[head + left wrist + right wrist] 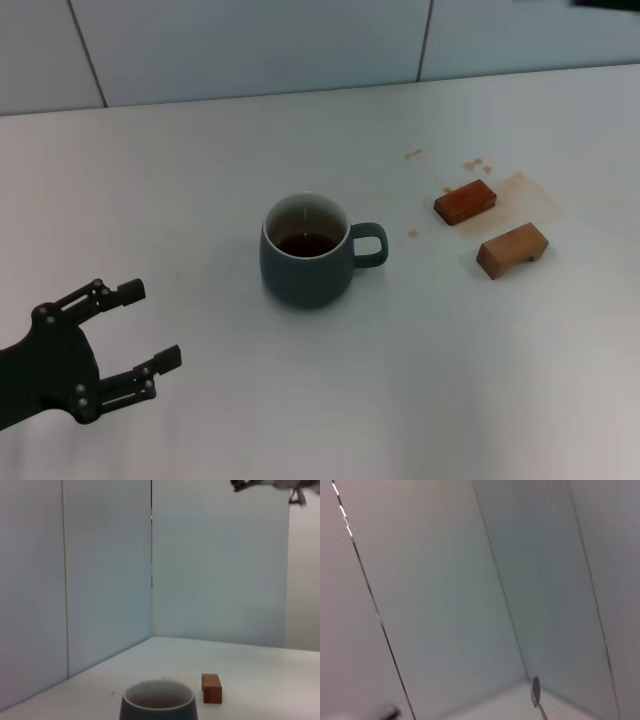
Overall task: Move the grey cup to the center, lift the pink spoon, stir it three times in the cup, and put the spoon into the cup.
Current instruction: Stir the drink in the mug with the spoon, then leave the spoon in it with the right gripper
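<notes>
Head view: the grey cup (307, 252) stands upright about mid-table (200, 180), handle toward the robot's right, dark liquid inside. Looks already centred, so I judge the first step done. The left gripper (140, 335) hangs low at the robot's left, well apart from the cup, fingers spread wide, holding nothing, touching nothing. Two wooden blocks (465, 202) (512, 250) lie off to the right of the cup among brown stains, not part of the job. No pink spoon on the table here, and the right arm is out of this view.

Left wrist view: cup rim (158, 701) close below, one wooden block (211, 688) just behind it. The camera faces the cup, which fits an arm that placed it and backed off. Something metal shows high up in the corner, too unclear to name.

Right wrist view: mostly wall panels. The spoon's metal bowl and neck (536, 690) show at the lower edge, raised well above the table, probably held by the right gripper for stirring. Its fingers are not visible, but it is gripping something, most likely the spoon.
</notes>
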